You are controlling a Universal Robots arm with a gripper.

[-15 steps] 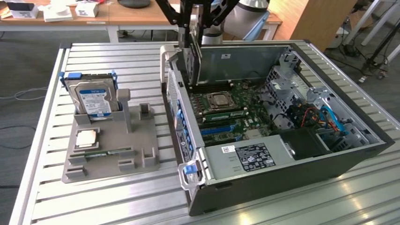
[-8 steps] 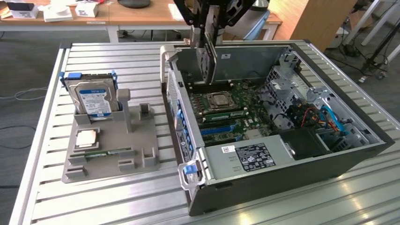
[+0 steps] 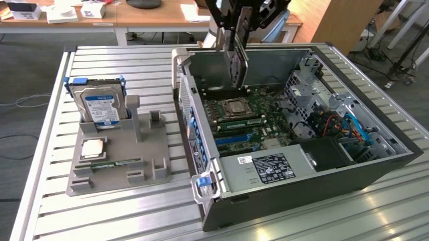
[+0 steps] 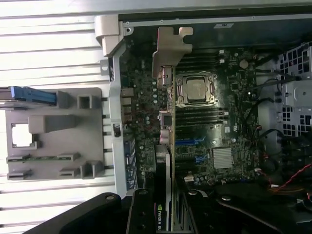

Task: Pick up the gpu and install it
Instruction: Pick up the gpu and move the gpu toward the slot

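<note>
Gpu (image 3: pixel 239 70) hangs on end above the open computer case (image 3: pixel 288 191), clamped between the gripper (image 3: pixel 238 35) fingers, with its metal bracket (image 4: pixel 171 46) at the end farthest from the gripper. It sits over the back part of the motherboard (image 3: pixel 248 120), just beside the processor socket (image 3: pixel 236 106) and apart from the blue slots (image 3: pixel 234 138). To my eye this is the carry-and-align stage. Doing it well means a firm grasp without letting the card swing, keeping it clear of the socket and the case wall, and squaring its contact edge to a slot. On the grey tray (image 3: pixel 114 150) outside the case stands the hard drive (image 3: pixel 100 105).
</note>
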